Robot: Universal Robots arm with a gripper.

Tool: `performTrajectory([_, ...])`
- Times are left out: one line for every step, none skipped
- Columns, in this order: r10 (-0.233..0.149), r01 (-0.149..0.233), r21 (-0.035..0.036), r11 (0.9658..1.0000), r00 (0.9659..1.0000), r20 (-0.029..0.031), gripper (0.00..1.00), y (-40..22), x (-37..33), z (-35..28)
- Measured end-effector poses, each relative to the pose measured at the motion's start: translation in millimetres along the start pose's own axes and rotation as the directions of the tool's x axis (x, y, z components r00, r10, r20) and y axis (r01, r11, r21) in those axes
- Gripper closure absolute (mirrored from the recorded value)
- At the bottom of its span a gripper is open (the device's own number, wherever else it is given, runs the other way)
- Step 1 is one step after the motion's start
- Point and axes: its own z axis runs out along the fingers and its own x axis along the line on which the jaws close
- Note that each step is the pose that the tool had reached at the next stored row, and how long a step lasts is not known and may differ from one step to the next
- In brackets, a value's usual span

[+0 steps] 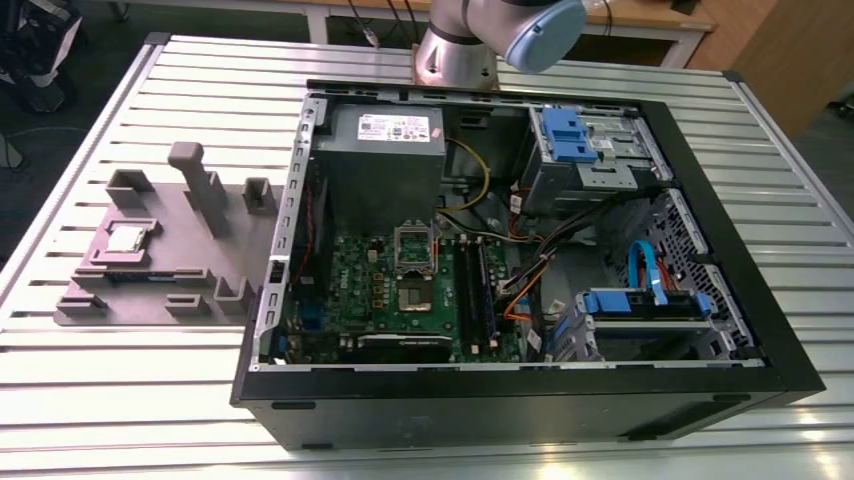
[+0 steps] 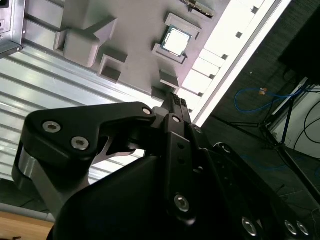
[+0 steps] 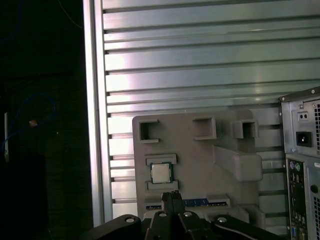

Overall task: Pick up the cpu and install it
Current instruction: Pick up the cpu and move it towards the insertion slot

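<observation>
The cpu [image 1: 127,238] is a small silver square lying flat in a recess of the grey fixture block [image 1: 160,295], at the exterior view's left on the slatted table. Both wrist views look down on the cpu [image 3: 161,173] [image 2: 176,41] from well above. My gripper [image 3: 172,196] hangs high over the fixture's edge close to the chip, shut, with nothing held. Its dark fingers [image 2: 176,104] reach towards the fixture in the second wrist view. The motherboard's square socket [image 1: 416,246] sits inside the opened computer case [image 1: 534,410].
The case lies on its side at the table's middle and right, with a power supply [image 1: 383,128], blue drive bays [image 1: 567,135] and loose cables [image 1: 534,270] inside. Upright grey posts [image 1: 200,185] rise from the fixture. The table edge [image 3: 95,125] runs close beside the fixture.
</observation>
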Motion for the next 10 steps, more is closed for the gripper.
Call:
performTrajectory([0.000,0.000,0.0000,1.0000,1.0000,0.0000,0.89,0.0,0.0,0.0])
performTrajectory([0.000,0.000,0.0000,1.0000,1.0000,0.0000,0.89,0.0,0.1,0.0])
performTrajectory([0.000,0.000,0.0000,1.0000,1.0000,0.0000,0.77,0.0,0.1,0.0])
performTrajectory([0.000,0.000,0.0000,1.0000,1.0000,0.0000,0.77,0.0,0.1,0.0])
performTrajectory([0.000,0.000,0.0000,1.0000,1.0000,0.0000,0.71,0.0,0.1,0.0])
performTrajectory([0.000,0.000,0.0000,1.0000,1.0000,0.0000,0.71,0.0,0.2,0.0])
performTrajectory([0.000,0.000,0.0000,1.0000,1.0000,0.0000,0.65,0.0,0.2,0.0])
performTrajectory([0.000,0.000,0.0000,1.0000,1.0000,0.0000,0.65,0.0,0.2,0.0])
performTrajectory([0.000,0.000,0.0000,1.0000,1.0000,0.0000,0.59,0.0,0.3,0.0])
performTrajectory([0.000,0.000,0.0000,1.0000,1.0000,-0.0001,0.53,0.0,0.3,0.0])
